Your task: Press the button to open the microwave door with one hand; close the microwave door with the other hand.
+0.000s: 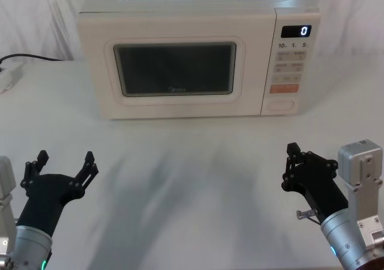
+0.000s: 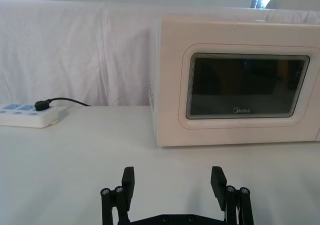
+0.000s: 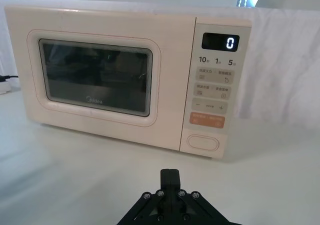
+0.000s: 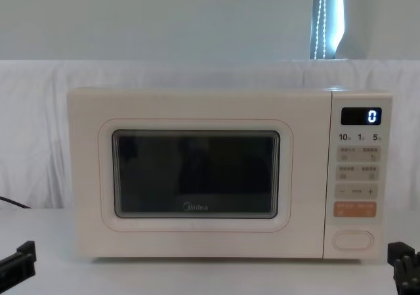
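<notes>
Nearest you, the left gripper (image 1: 63,163) hovers low over the white table (image 1: 192,162), fingers spread wide; the right gripper (image 1: 292,156) hovers at near right, fingers pressed together. Both are well short of the microwave at the far side. Its smooth cream microwave door (image 1: 174,69) sits flush and closed. The oval button (image 1: 281,105) lies at the panel's bottom right, below an orange key (image 1: 284,89). White cloth drapes behind.

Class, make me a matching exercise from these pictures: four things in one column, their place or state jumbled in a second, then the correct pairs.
Things:
1. microwave door
2. button
3. left claw
4. right claw

Place or state:
A. fingers together, low near the table's right
B. shut, flush with the oven's front
C. open, low near the table's left
D. bottom of the control panel, under the orange key

Pairs: 1-B, 2-D, 3-C, 4-A
</notes>
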Robot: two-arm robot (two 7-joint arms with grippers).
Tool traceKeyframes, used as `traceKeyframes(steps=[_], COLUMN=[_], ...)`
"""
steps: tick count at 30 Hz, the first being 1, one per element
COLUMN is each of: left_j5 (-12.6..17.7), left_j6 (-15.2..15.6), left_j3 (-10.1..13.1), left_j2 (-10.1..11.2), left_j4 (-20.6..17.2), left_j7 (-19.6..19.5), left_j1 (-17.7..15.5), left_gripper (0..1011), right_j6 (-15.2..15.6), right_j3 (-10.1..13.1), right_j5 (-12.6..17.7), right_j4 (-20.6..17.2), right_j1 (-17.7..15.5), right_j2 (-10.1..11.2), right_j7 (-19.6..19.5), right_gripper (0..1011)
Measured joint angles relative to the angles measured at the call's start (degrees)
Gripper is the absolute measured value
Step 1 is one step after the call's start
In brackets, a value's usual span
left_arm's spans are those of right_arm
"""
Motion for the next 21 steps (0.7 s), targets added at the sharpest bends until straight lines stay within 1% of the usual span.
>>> traceKeyframes(steps=[10, 14, 15, 19, 21], left_j5=[0.00, 0.00, 0.00, 0.00, 0.00], left_j6=[0.00, 0.00, 0.00, 0.00, 0.00], left_j3=[0.00, 0.00, 0.00, 0.00, 0.00], left_j2=[-0.01, 0.00, 0.00, 0.00, 0.00], left_j4=[0.00, 0.00, 0.00, 0.00, 0.00], left_j7=[0.00, 0.00, 0.00, 0.00, 0.00], left_j1=[0.00, 0.00, 0.00, 0.00, 0.00], left_gripper=[1001, 1001, 1001, 1001, 1001], right_j6=[-0.04, -0.85, -0.85, -1.30, -1.41], right_j3=[0.03, 0.65, 0.65, 1.48, 1.92], right_j5=[-0.01, 0.61, 0.61, 1.78, 2.27], right_j4=[0.07, 2.77, 2.77, 5.34, 7.20], right_j1=[0.04, 1.56, 1.56, 3.15, 4.45], right_j2=[-0.05, -1.40, -1.40, -2.79, -3.65], right_j7=[0.06, 1.58, 1.58, 2.82, 3.69], right_gripper=[0, 0, 0, 0, 0])
